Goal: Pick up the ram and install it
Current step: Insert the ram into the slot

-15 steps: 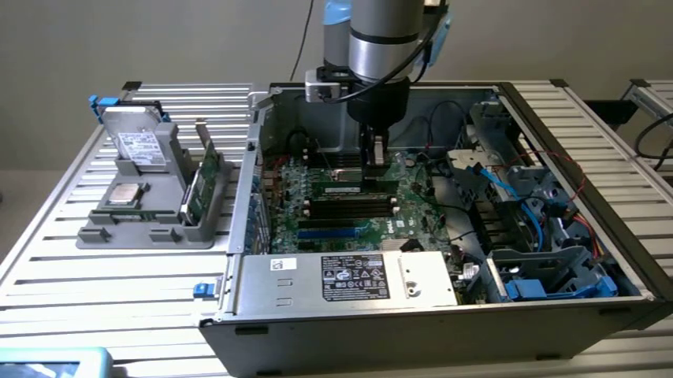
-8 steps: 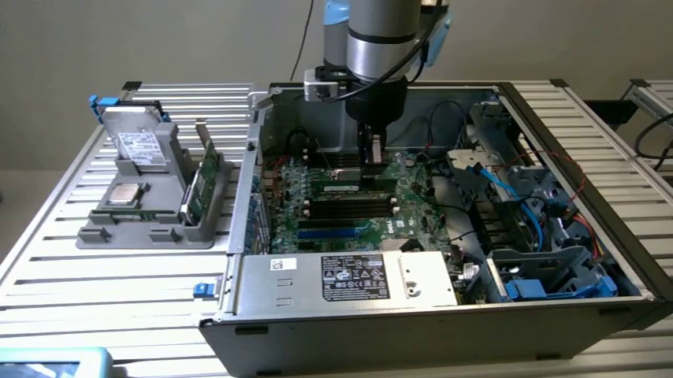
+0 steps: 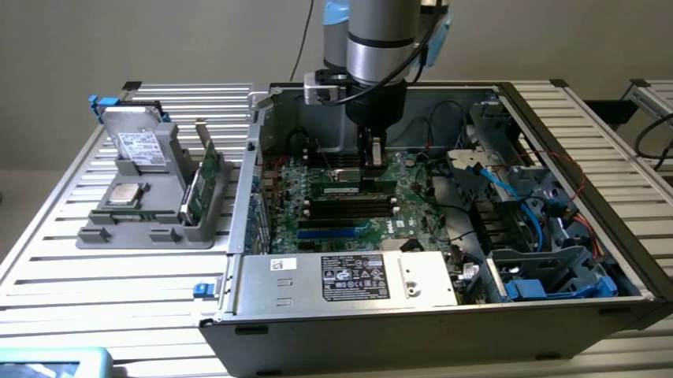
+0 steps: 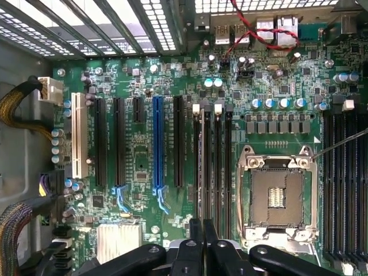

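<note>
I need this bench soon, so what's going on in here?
A robot arm is reaching down into an open PC case. Its hand is shut on the ram, holding it upright at the black slots on the motherboard. I can't tell whether the ram is fully seated.

Only the word DELL on the motherboard is coming through legibly. A large black label on the silver power supply (image 3: 355, 277) is carrying rows of fine print and small round marks, all too small to make out. A small white sticker (image 3: 282, 264) beside it is showing a dark square code. The drive (image 3: 137, 146) in the grey stand and the ram (image 3: 344, 189) are each wearing a pale label, unreadable. White lettering is dotting the motherboard (image 4: 144, 167), all but the DELL too small.
</note>
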Robot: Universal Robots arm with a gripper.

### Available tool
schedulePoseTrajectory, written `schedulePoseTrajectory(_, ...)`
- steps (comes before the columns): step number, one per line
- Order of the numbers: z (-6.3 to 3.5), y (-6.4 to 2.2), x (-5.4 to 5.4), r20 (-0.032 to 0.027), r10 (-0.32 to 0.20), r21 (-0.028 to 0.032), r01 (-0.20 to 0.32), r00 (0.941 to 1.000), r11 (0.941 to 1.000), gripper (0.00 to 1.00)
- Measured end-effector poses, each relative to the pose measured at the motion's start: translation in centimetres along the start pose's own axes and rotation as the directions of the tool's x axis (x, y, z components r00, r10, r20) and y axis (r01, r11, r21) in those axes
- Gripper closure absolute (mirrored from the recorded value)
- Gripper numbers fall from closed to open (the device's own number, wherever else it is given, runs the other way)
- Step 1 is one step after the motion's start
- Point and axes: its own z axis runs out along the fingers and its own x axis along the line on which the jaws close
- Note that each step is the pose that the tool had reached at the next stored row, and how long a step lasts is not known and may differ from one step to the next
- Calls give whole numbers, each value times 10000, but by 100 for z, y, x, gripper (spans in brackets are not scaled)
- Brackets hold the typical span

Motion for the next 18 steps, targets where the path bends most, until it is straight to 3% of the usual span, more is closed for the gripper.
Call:
schedulePoseTrajectory(7, 36, 4, -5, -17, -113, 10, 113, 9999, 9999, 88)
schedulePoseTrajectory(18, 159, 7, -18, -137, -130, 13, 130, 9998, 9999, 88)
